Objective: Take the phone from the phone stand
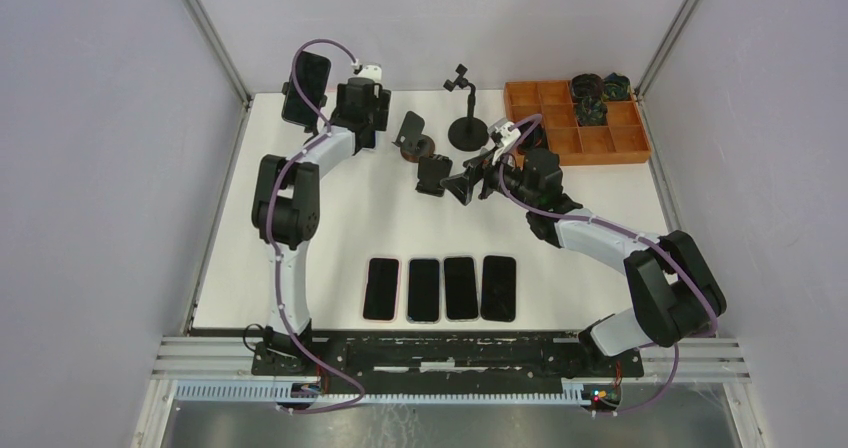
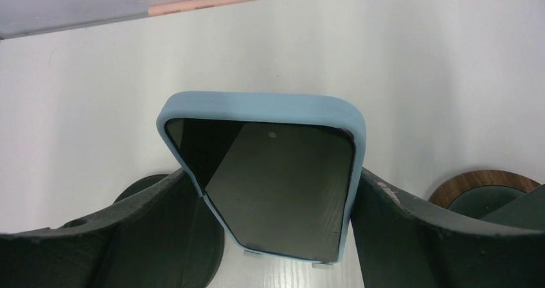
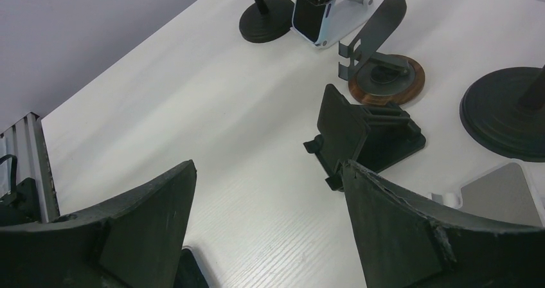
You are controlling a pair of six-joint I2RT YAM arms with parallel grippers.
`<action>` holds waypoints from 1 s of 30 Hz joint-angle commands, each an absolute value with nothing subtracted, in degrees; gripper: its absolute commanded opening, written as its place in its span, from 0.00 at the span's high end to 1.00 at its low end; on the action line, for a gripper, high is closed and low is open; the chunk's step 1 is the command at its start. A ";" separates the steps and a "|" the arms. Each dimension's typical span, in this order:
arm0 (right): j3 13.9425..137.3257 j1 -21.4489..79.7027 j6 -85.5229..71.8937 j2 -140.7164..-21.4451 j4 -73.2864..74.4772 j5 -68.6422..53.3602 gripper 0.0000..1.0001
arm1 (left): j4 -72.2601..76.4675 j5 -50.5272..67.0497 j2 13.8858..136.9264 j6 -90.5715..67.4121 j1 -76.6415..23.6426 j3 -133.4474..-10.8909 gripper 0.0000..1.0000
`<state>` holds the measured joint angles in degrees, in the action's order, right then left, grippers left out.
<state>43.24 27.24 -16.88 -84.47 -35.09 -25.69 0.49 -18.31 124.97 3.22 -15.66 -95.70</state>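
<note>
Straddling blue-cased phone [image 2: 267, 172] with left tool [image 2: 276, 191], fingers [image 2: 398, 224] at both edges; cannot tell if clamped. Holding right tool [image 3: 268, 172] wide, empty, above worktop [image 3: 193, 95] right of phone.

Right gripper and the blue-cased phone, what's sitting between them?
The top view shows two empty stands there: a black folding stand beside the right gripper, then a wood-based stand farther toward the phone.

I worked in a lab test cell: a white surface [image 1: 350, 218] boxed in by plain grey panels [image 1: 100, 168] and aluminium framing [image 1: 210, 33], a metal rail [image 1: 200, 353] along its near edge.
</note>
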 commanded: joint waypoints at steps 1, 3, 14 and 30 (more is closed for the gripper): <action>43.17 27.01 -17.88 -84.39 -37.48 -27.17 0.10 | 5.27 -14.44 119.86 2.06 -16.08 -94.23 0.56; 42.75 27.05 -18.21 -84.21 -37.82 -27.39 0.11 | 4.84 -14.31 118.92 1.08 -16.08 -93.76 0.58; 42.98 27.02 -18.84 -84.96 -38.47 -27.85 0.11 | -2.23 -11.54 109.18 -4.54 -17.22 -93.18 0.60; 52.66 32.89 -15.13 -87.90 -38.27 -22.64 0.07 | -22.06 -3.38 89.93 -8.84 -18.63 -90.51 0.63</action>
<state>48.12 30.11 -17.23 -88.07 -35.00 -25.06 -17.93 -8.60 97.60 -3.68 -17.85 -90.50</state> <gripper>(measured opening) 0.919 0.830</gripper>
